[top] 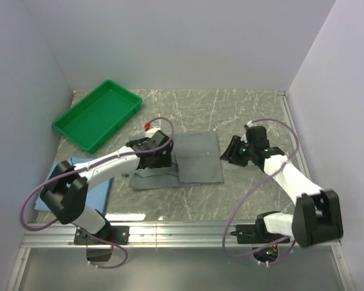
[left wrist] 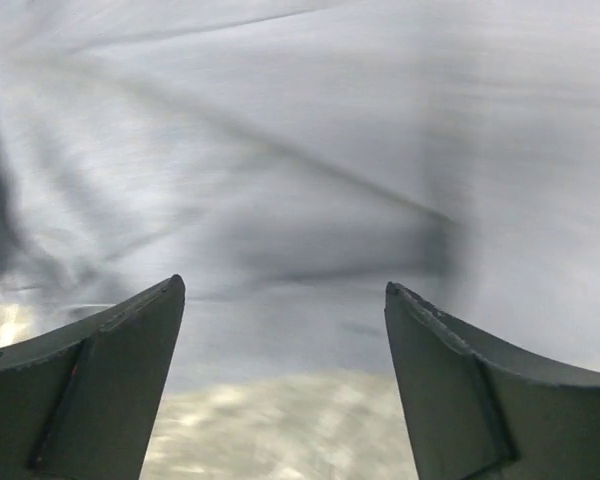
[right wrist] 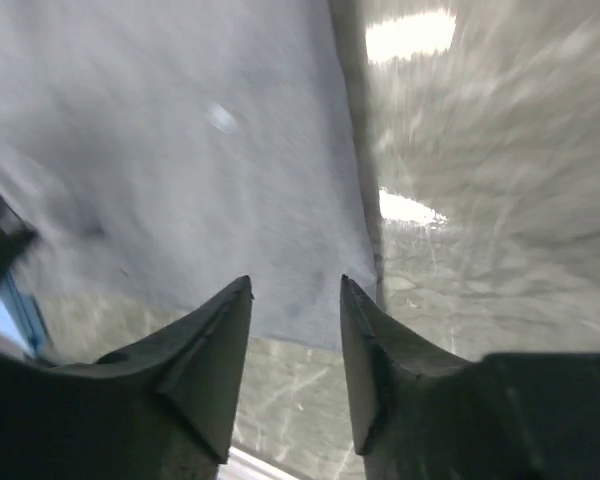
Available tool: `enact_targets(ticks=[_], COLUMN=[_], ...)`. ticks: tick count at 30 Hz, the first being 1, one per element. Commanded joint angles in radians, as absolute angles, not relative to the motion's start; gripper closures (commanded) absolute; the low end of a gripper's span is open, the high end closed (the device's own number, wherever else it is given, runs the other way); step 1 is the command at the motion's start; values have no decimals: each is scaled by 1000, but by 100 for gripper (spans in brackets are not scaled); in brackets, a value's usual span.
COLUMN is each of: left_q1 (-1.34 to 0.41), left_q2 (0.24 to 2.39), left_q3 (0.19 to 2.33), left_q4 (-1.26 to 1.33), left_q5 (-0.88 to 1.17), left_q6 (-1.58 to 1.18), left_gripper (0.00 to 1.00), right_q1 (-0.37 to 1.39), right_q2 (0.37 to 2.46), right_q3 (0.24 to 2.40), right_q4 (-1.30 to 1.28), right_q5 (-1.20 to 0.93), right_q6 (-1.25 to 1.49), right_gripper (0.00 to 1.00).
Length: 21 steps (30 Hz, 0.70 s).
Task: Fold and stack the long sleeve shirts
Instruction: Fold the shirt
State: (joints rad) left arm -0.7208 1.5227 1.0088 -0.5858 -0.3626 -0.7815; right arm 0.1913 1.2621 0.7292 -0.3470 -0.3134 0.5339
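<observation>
Here's the grey shirt (top: 197,159), flat in the middle of the bench (top: 242,109) and partly folded into a rectangle. A band of cloth trails off its near left side, probably the next bit to tuck. The left arm (top: 109,167) hovers over that side, left jaws spread wide and empty. The right arm (top: 285,176) is at the shirt's right edge, right jaws narrowly apart, pinching nothing, drawing away from that edge. The blue shirt (top: 100,191) waits by the near left edge, the green tray (top: 97,115) in the far left corner. The count: two shirts, one tray, two arms.
</observation>
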Motion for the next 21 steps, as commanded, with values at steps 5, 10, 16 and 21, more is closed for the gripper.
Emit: enact_targets(ticks=[5,10,16,21], left_q1=[-987,-1101,-1192,-1224], left_q2=[1491,1684,1887,2008], left_q3=[1147,1294,1445,1534], left_q4=[-414,-374,-328,-336], left_q5=[-388,-380,-334,-319], left_q6=[-566,-424,-272,-195], left_gripper=[8,10,15,26], right_q1=[155,121,83,75], right_q2=[1008,895,818,778], right_q3=[844,871,888,882], right_q4=[-529,-633,-687,-700], right_q5=[-39,109,160,181], right_q6=[615,696,710,724], right_gripper=[18,0,0,0])
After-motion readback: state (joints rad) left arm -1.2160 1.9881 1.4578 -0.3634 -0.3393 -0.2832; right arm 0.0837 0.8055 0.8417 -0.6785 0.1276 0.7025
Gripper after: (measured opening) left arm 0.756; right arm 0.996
